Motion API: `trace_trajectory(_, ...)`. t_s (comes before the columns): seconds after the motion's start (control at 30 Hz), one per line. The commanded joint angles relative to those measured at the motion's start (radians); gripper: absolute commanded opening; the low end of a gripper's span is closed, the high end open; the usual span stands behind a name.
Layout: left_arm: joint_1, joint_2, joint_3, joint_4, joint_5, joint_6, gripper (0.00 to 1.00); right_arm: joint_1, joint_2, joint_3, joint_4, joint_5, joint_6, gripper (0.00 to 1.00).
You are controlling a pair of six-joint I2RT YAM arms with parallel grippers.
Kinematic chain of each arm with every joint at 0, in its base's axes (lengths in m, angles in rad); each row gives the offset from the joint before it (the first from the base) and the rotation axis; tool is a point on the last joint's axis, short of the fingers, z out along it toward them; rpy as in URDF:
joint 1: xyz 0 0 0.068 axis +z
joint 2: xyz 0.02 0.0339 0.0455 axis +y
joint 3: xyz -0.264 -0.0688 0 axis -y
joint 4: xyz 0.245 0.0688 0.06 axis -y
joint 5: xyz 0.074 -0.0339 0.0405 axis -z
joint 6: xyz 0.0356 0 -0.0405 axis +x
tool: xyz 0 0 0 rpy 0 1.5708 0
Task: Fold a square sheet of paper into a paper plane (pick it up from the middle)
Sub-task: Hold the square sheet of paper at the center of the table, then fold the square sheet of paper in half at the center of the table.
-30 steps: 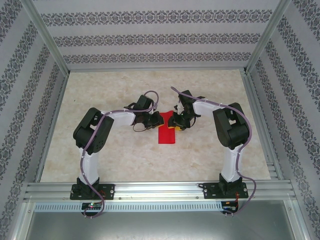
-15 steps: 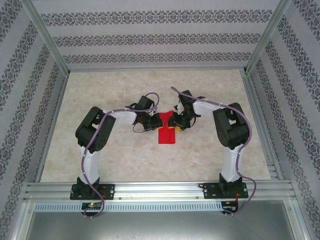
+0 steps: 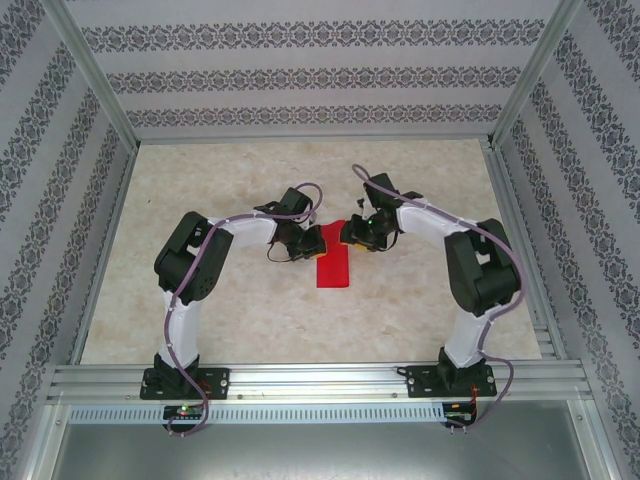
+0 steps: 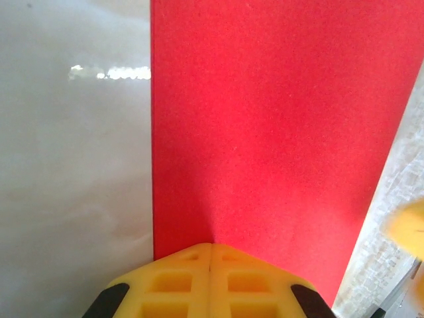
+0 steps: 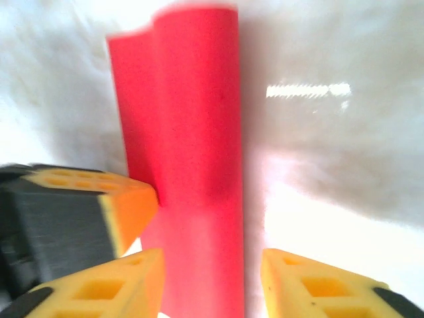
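So the square sheet of paper [image 3: 333,270] isn't looking square at all: from the top camera it's a narrow bright red rectangle lying roughly mid-surface, long way pointing away from my bases, with both my wrists crowded at its far end. Up close from my left wrist the red is flat and matte with a fine grainy tooth, one long edge dead straight against the surface [image 3: 250,320], which is pale, creamy, faintly marbled and shiny enough to throw back a streak of light. My left fingers [image 4: 172,288] are closed tip to tip with no gap, chunky yellow pads with square moulded pockets and black behind them, and the tips sit right on the red. Whether any paper is actually nipped between them, I can't tell. From my right wrist the sheet looks layered: a second red layer peeks out on one side at the far end, and the other long side looks rounded, more a soft roll than a sharp crease. My right fingers [image 5: 318,285] stand apart, with the sheet's near end in the gap between them and closer to one pad than the other.
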Motion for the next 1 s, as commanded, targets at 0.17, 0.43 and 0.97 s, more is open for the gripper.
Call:
trace_trajectory(0.17,-0.009,0.098,-0.056,-0.188,-0.147,0.026,0.02,0.032,-0.038,-0.02,0.107,-0.029,0.05,0.2)
trace_trajectory(0.43,-0.008,0.102,-0.078,-0.163,-0.148,0.025,0.01,0.05,0.082,-0.018,0.221,-0.062,0.154,0.0)
trace_trajectory(0.97,-0.008,0.124,-0.073,-0.228,-0.223,-0.004,0.0,0.022,0.158,-0.024,0.132,-0.057,0.019,0.0)
